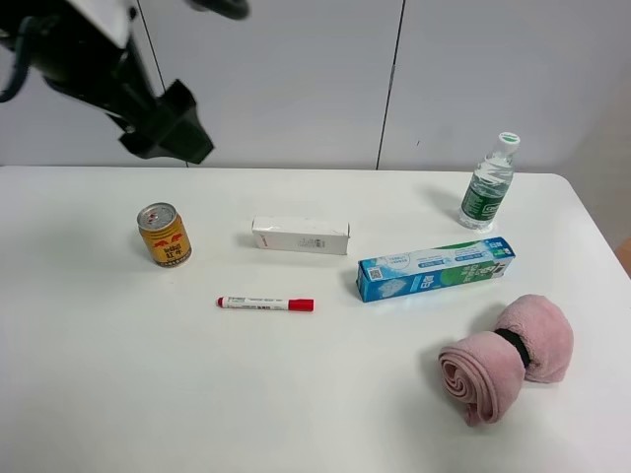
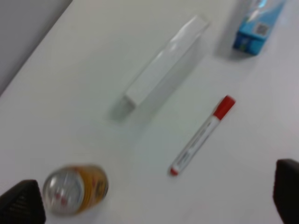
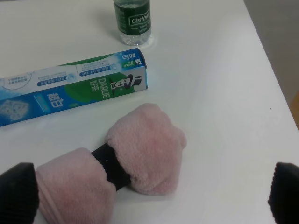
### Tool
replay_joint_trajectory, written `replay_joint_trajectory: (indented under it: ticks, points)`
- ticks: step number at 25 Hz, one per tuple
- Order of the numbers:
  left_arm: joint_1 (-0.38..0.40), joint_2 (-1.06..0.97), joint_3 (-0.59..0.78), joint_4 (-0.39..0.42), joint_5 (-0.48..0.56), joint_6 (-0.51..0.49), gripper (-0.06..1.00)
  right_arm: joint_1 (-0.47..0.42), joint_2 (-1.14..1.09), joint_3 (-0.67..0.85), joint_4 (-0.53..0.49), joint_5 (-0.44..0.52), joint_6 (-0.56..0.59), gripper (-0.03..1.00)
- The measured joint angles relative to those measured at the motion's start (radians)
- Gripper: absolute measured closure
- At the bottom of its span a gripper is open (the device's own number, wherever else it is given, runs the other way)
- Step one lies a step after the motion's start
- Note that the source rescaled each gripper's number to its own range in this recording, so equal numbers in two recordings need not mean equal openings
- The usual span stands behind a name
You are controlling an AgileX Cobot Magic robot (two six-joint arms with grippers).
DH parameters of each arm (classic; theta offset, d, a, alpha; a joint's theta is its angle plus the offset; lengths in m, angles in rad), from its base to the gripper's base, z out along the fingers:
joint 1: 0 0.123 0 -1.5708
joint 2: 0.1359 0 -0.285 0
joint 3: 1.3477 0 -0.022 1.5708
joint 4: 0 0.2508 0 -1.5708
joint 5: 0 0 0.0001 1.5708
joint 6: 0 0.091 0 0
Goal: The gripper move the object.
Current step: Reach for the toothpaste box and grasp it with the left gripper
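The blue-and-white toothpaste carton with a green end lies flat on the white table, right of centre. It also shows in the right wrist view, and its QR-code end shows in the left wrist view. My left gripper hangs high above the table's back left, far from the carton. It is open and empty. My right gripper is open and empty held back short of the pink towel, well away from the carton. It is out of the exterior view.
A gold can stands at the left. A plain white carton and a red-capped marker lie mid-table. A water bottle stands behind the toothpaste carton. A rolled pink towel lies at the front right.
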Motion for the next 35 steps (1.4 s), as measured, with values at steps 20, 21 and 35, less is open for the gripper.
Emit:
replay_joint_trajectory:
  ticks: [20,21,35]
  points:
    - [-0.242,0.556,-0.446,-0.12,-0.053,0.313,-0.06,0.0,0.0,0.0,0.0,0.0,0.0,-0.03]
    - [-0.242,0.58,-0.461,-0.121,-0.054,0.316,-0.06,0.0,0.0,0.0,0.0,0.0,0.0,-0.03]
    - [-0.266,0.792,-0.539,-0.205,-0.179,0.349,-0.06,0.0,0.0,0.0,0.0,0.0,0.0,-0.03]
